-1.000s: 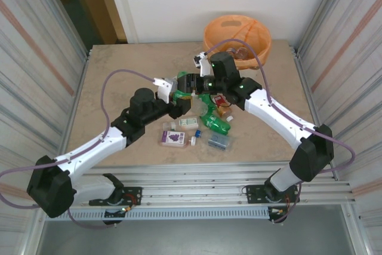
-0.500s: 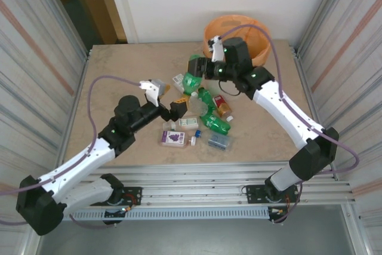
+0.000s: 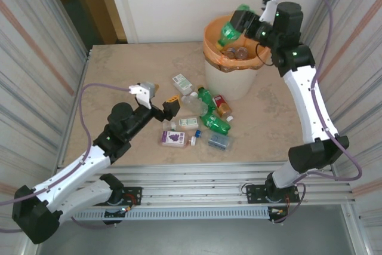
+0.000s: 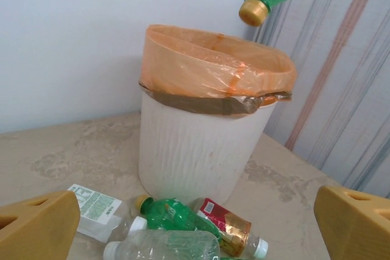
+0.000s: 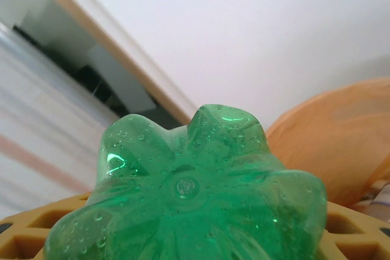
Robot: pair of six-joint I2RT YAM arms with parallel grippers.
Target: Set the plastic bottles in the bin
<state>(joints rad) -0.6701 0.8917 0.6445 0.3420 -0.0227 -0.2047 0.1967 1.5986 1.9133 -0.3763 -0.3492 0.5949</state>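
the right claw (image 3: 249,23), at the upper right of the top view, is closed on a green bottle (image 3: 234,28) at its base end, the pads (image 5: 30,235) snug against the plastic. the bottle hangs above the bin (image 3: 230,82) with its long axis tilted. the cap (image 4: 253,11) is lowest and points down and left in the frame, and the base (image 5: 186,187) is up at the claw. from the left wrist the gold cap sits higher than the bin's far rim, clear above the bin. so the bin lies straight below the claw, and letting go should be all the drop needs. the risk, as i judge it, is the tilted bottle clipping the rim on the way down.

the bottle is thin translucent green with a lobed base and droplets clinging inside. the bin has a ribbed cream wall and a crinkled orange bag (image 4: 207,65) folded over the rim.

the left claw (image 3: 160,97) is wide open and holds nothing, well up over the mottled beige bench (image 3: 119,70). the other bottles (image 3: 213,120), green, clear and brown, lie crushed on their sides at mid-frame between it and the bin's foot. the left arm is nearer to them.
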